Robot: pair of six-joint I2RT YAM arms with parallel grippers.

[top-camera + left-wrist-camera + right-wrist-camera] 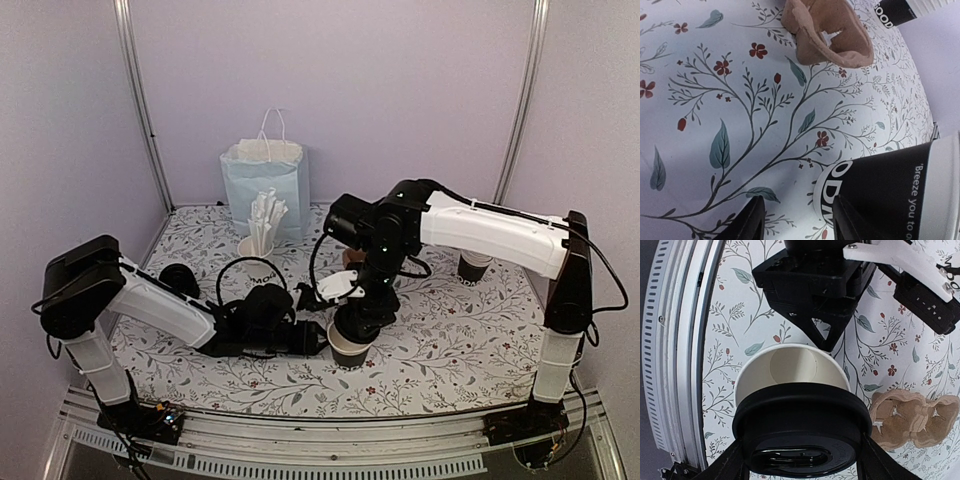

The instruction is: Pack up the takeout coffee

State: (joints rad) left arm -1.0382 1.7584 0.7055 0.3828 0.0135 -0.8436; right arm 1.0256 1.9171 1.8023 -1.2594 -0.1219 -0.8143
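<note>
An open black paper cup (348, 347) with a white inside (790, 367) stands upright near the table's front. My right gripper (360, 318) hangs just above it, shut on a black round lid (800, 432). The lid is tilted over the cup's right rim. My left gripper (800, 222) lies low on the table to the cup's left (308, 338). It is open with bare table between its fingers, and one finger (847, 220) is beside the cup's black wall (890, 195). The brown pulp carrier (912, 417) lies empty just behind (832, 37).
A second black cup (472, 266) stands at the right. A white cup of straws (262, 238) and a pale blue bag (265, 185) are at the back. A loose black lid (180, 278) lies at the left.
</note>
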